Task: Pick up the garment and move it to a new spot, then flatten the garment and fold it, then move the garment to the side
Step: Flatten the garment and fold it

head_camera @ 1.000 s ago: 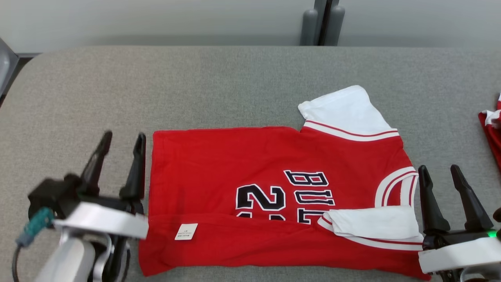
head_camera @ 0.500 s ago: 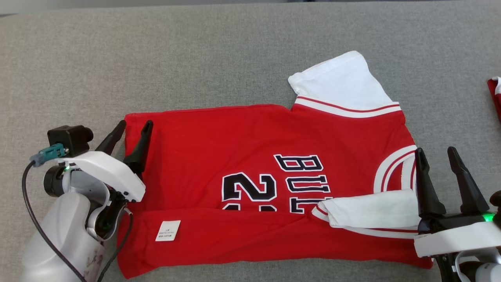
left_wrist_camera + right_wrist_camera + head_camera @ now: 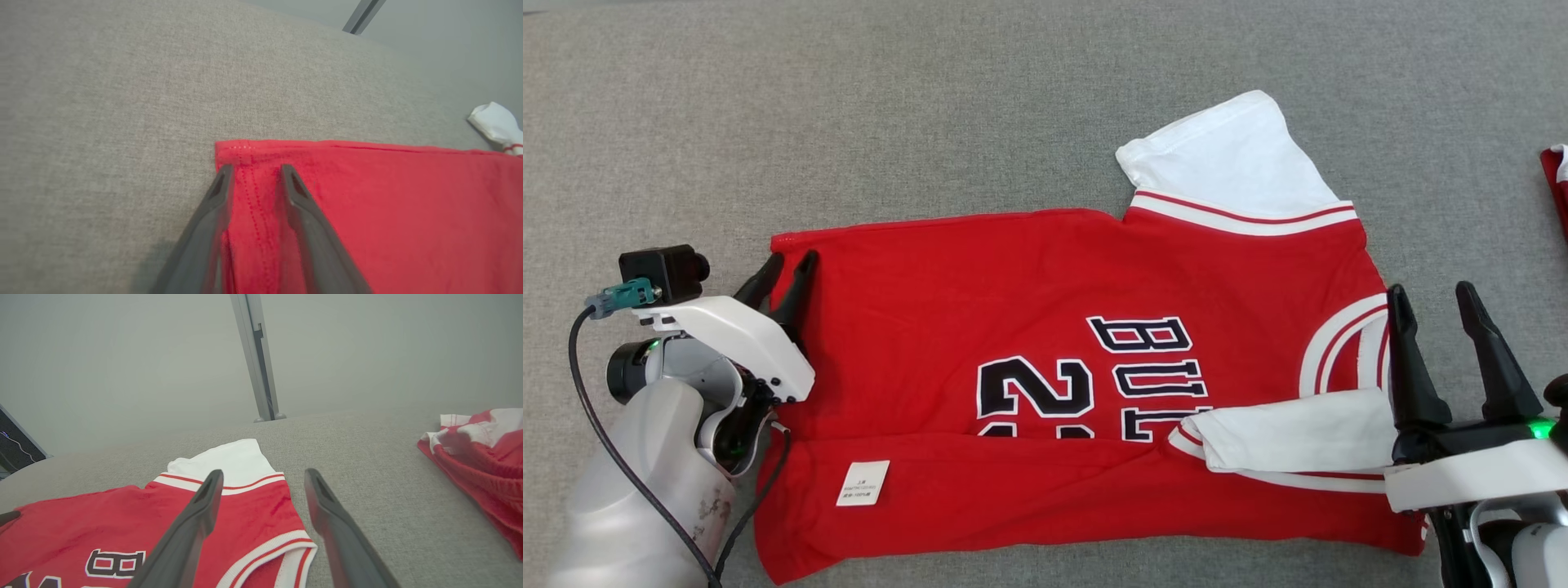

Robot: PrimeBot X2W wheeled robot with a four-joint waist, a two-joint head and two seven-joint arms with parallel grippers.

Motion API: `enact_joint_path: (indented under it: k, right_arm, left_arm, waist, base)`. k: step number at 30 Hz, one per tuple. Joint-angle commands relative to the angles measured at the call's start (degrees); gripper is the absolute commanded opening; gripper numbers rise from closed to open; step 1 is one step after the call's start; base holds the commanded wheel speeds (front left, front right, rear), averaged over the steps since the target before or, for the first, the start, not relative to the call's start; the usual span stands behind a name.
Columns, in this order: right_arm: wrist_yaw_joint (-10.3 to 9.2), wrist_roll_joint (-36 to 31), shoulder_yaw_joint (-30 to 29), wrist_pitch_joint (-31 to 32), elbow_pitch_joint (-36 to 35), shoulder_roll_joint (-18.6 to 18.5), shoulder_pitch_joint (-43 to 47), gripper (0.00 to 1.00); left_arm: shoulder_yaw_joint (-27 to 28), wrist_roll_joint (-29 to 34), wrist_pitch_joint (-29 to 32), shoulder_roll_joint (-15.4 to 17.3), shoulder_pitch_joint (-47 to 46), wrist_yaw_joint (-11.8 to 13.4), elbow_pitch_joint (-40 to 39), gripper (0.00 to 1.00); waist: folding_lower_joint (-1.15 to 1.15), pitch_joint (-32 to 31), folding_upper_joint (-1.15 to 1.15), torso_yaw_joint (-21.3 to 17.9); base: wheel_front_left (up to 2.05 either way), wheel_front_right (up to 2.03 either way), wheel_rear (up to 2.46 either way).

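Note:
The garment (image 3: 1029, 302) is a red jersey with white sleeves and black lettering, lying flat on the grey table with its near edge folded over. My left gripper (image 3: 791, 261) is at the jersey's far left corner. In the left wrist view its fingertips (image 3: 227, 170) press down on either side of the stitched hem (image 3: 253, 179), with a narrow gap between them and nothing lifted. My right gripper (image 3: 1431, 291) stands open beside the collar end, above the folded white sleeve (image 3: 1298, 437). In the right wrist view the right gripper (image 3: 263, 473) hovers over the jersey's (image 3: 102, 526) shoulder.
A second red and white garment (image 3: 1556, 175) lies bunched at the table's right edge, also seen as a red heap (image 3: 482, 457) in the right wrist view. The grey fabric-covered table (image 3: 931, 122) stretches behind the jersey. A grey post (image 3: 257, 355) stands beyond the far edge.
The head camera has tilted down, shifting the whole picture. My left gripper has moved from beside the jersey onto its far left corner, and its fingers have narrowed. The right gripper has sunk a little.

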Motion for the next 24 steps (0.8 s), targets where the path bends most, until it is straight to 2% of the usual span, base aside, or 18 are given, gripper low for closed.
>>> enact_joint_path:
  k: [1, 7, 13, 19, 24]
  right_arm:
    - [0.02, -0.3, -0.3, -0.3, 0.2, -0.3, -1.1, 1.00]
    - [0.02, -0.1, -1.3, -0.4, 1.2, -0.3, -5.8, 1.00]
    - [0.02, -0.4, -2.7, 0.2, 2.8, -1.3, -11.4, 1.00]
    - [0.02, 0.8, -3.7, 1.7, 7.3, -5.0, -19.5, 1.00]
    - [0.02, 2.2, -2.7, 3.1, 14.6, -8.5, -27.7, 1.00]
  left_arm:
    - [-0.7, 0.0, 0.2, 0.2, -0.6, -0.3, 1.0, 0.00]
    - [-3.2, -0.5, -1.2, 0.0, -2.0, -0.3, 2.5, 0.00]
    - [-5.2, -0.5, -5.1, 0.4, -3.5, -0.2, 3.2, 0.00]
    - [-6.5, 0.5, -9.5, 0.5, -5.5, -0.2, 3.4, 0.00]
    - [-7.7, 1.2, -11.4, -0.1, -6.8, -0.2, 2.7, 0.00]
  waist:
    - [0.00, 0.1, 0.00, 0.0]
    - [0.00, 0.9, 0.00, 0.5]
    - [0.00, 1.5, 0.00, 1.2]
    - [0.00, 2.0, 0.00, 2.6]
    - [0.00, 3.1, 0.00, 4.6]
  base:
    - [0.00, 0.00, 0.00]
    - [0.00, 0.00, 0.00]
    - [0.00, 0.00, 0.00]
    - [0.00, 0.00, 0.00]
    - [0.00, 0.00, 0.00]
